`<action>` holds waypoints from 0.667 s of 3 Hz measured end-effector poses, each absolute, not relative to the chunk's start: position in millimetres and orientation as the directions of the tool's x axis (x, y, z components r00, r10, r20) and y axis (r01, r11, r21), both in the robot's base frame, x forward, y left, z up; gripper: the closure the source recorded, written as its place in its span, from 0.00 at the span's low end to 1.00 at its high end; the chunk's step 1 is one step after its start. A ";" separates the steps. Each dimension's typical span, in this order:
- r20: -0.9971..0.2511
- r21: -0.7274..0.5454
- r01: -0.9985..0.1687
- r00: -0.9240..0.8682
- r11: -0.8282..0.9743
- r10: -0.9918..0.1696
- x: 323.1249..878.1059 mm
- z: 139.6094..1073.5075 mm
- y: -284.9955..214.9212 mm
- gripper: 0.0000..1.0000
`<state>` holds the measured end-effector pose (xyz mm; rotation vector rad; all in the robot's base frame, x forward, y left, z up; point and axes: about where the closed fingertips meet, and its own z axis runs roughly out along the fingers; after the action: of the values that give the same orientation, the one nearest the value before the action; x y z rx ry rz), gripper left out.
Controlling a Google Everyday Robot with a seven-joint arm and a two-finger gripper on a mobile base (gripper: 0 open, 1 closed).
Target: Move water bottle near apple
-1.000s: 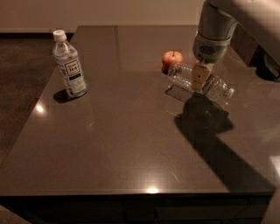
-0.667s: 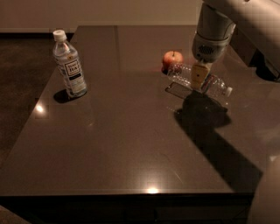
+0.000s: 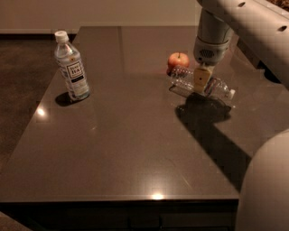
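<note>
The one camera looks down from high over the near edge of the counter (image 3: 126,149), facing across it toward the far wall (image 3: 113,13), close enough that the top fills the view, with the arm (image 3: 244,22) entering upper right and its hand (image 3: 200,85) low over the far right part.

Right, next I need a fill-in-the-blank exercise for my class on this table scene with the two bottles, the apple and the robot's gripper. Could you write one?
1. The water bottle lies on its ____ right beside the apple.
2. The tea bottle stands ____ near the left edge of the table.
3. The gripper is at the middle of the ____ bottle.

Missing words: side; upright; water.
</note>
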<state>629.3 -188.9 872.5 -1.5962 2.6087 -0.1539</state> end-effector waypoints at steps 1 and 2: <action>-0.006 -0.125 -0.882 -0.456 0.453 -0.890 633.1 868.3 -189.1 0.37; -0.009 -0.125 -0.878 -0.465 0.463 -0.885 632.9 864.8 -190.3 0.13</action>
<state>632.9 -190.3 864.8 -1.5842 2.6236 -0.1568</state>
